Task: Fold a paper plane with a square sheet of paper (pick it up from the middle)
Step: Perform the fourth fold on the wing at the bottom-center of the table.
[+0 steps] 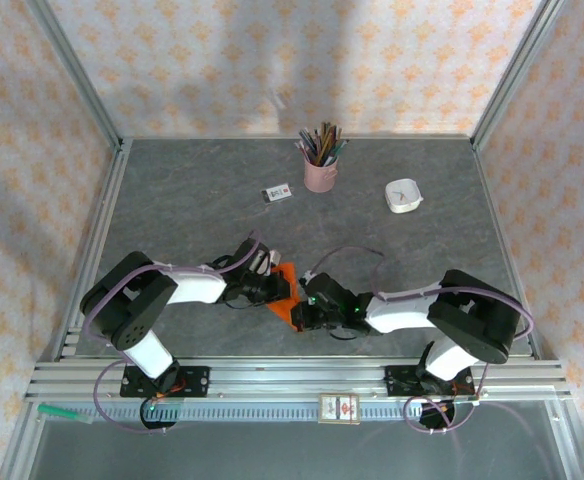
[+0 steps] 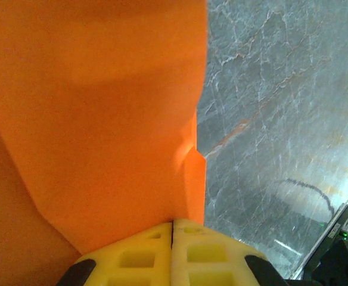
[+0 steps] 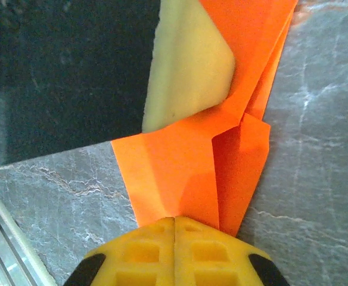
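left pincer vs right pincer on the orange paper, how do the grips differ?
Left pincer bites a broad, mostly smooth panel of the orange paper; right pincer bites where layered flaps overlap. Left pincer reaches in from the paper's left, right pincer from its right. Shared: both are shut on the paper, yellow fingertips pressed together.

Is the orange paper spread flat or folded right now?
Folded. The orange paper shows overlapping layers and creases in the right wrist view. The left gripper and right gripper are both shut on it.
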Controlling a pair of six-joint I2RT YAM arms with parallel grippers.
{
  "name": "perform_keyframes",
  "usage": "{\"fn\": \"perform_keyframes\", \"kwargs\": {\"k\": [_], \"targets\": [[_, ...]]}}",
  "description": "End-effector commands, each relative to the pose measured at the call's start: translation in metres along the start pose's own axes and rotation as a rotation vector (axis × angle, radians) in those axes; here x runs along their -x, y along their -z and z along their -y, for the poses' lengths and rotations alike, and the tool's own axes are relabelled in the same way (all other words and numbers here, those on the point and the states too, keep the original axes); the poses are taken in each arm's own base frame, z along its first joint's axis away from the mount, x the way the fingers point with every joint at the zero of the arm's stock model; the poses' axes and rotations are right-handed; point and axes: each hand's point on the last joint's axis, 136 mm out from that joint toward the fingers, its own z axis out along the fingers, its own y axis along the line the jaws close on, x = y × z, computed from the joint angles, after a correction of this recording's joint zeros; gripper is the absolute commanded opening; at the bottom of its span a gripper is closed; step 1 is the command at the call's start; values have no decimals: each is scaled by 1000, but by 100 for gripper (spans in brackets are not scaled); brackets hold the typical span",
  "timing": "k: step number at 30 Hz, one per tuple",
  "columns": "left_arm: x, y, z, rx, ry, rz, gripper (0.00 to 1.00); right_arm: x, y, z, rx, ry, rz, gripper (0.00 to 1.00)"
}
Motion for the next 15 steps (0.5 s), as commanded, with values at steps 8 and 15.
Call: {"fn": "perform_keyframes", "kwargs": {"k": [8, 15], "targets": [[5, 14, 2, 29, 42, 26, 14, -36, 4, 45, -109, -82, -67, 0], [-11, 22, 19, -59, 69, 12, 15, -37, 4, 49, -122, -92, -64, 0]]}}
